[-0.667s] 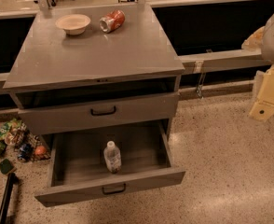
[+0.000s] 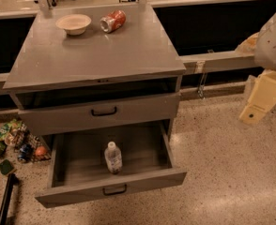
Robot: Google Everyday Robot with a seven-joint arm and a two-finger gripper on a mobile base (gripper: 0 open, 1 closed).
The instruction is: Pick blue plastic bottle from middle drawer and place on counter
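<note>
The blue plastic bottle (image 2: 113,157), clear with a white cap, stands upright in the middle drawer (image 2: 142,179), which is pulled wide open. The counter (image 2: 100,55) is the grey top of the cabinet above it. My gripper (image 2: 259,104) is a cream-coloured part at the right edge of the camera view. It hangs over the floor, well to the right of the cabinet and far from the bottle, and it holds nothing that I can see.
A beige bowl (image 2: 73,23) and a red crushed can (image 2: 113,21) lie at the back of the counter. The drawer above (image 2: 103,111) is nearly closed. Snack packets (image 2: 9,139) litter the floor at left. A grey ledge (image 2: 218,60) runs behind at right.
</note>
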